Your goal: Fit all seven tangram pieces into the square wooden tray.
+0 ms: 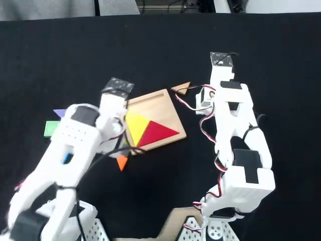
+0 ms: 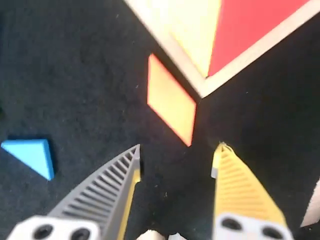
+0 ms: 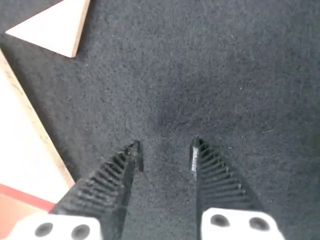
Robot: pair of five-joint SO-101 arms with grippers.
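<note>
The square wooden tray (image 1: pixel 159 104) lies mid-table, holding a yellow triangle (image 1: pixel 135 124) and a red triangle (image 1: pixel 159 133). An orange piece (image 1: pixel 122 161) lies just off the tray's near corner. My left gripper (image 2: pixel 178 150) hangs open right over this orange piece (image 2: pixel 171 98), with a blue triangle (image 2: pixel 31 154) off to one side and the tray rim (image 2: pixel 167 47) beyond. My right gripper (image 3: pixel 166 145) is open over bare cloth beside the tray (image 3: pixel 20 155). A plain wooden triangle (image 3: pixel 52 25) lies ahead of it, off the tray's far corner (image 1: pixel 181 89).
A purple piece (image 1: pixel 60 113) and a green piece (image 1: pixel 51 128) lie on the black cloth at the left, behind the left arm (image 1: pixel 75 145). The right arm (image 1: pixel 228 115) stands to the right of the tray. Open cloth stretches across the far side.
</note>
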